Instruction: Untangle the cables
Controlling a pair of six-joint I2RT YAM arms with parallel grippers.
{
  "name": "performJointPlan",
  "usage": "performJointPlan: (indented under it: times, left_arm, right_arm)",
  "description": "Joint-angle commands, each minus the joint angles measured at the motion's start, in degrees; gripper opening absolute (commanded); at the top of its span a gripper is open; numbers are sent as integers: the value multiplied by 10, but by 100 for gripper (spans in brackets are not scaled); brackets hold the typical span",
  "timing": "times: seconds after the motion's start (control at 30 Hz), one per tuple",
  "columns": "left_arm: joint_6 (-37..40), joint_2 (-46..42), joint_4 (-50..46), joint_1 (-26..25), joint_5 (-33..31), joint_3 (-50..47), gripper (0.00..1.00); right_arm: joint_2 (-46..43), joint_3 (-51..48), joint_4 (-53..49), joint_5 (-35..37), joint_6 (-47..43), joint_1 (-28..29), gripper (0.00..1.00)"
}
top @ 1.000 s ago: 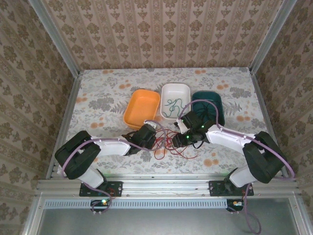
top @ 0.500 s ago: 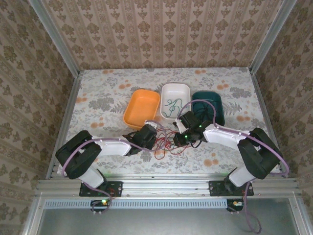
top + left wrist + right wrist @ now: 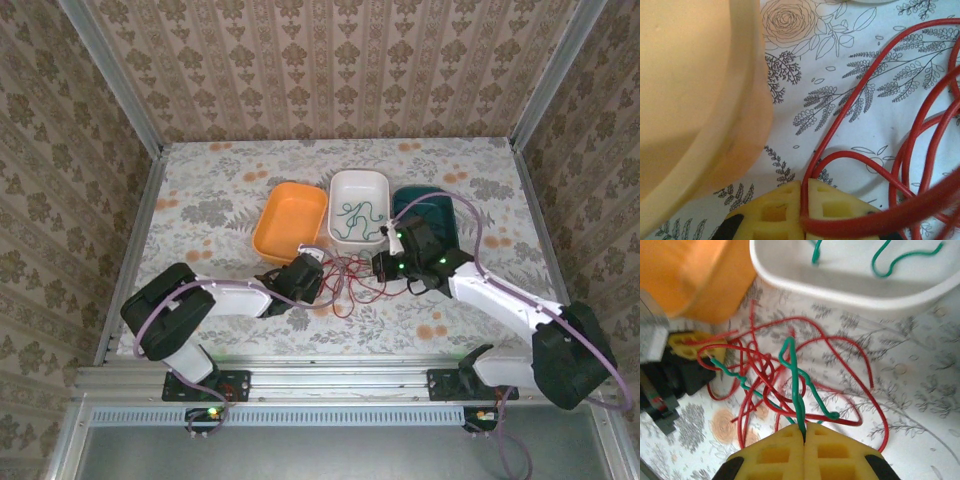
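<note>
The tangle (image 3: 350,282) lies on the table (image 3: 215,170) by the middle of the near edge, just short of the white tray (image 3: 360,188), strung between the two arms. The left end effector (image 3: 805,192) is pinched tight on a red cable (image 3: 860,95), close beside the orange tray (image 3: 685,85). The right end effector (image 3: 804,434) is pinched tight on a green cable (image 3: 796,385).

The green cable runs from the right tips away toward the left end effector, threading through the red loops, so its length lies roughly along the line between the arms. I'd reckon a draw toward the right edge, away from the left hold, would slide it out lengthwise. The white tray sits just beyond, on the far side.
</note>
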Motion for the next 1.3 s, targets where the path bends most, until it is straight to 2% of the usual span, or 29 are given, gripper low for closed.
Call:
performJointPlan:
  times: [0.0, 0.13, 0.33, 0.47, 0.9, 1.27]
  left_arm:
    - [-12, 39, -48, -1, 21, -17, 0]
    - [-14, 49, -43, -1, 24, -18, 0]
    - [-15, 60, -39, -2, 26, -22, 0]
    - [-16, 59, -38, -1, 26, -24, 0]
    - [-3, 41, -39, 0, 26, -12, 0]
    - [-4, 18, -40, 6, 19, -17, 0]
  right_arm:
    - [-29, -12, 23, -49, 31, -29, 1]
    - [-58, -15, 30, -59, 53, -53, 2]
    - [-106, -7, 12, 51, 43, -56, 2]
    - [-102, 15, -37, 83, -7, -51, 2]
    - [-27, 45, -181, 153, -119, 47, 2]
    - [60, 84, -257, 320, -133, 103, 1]
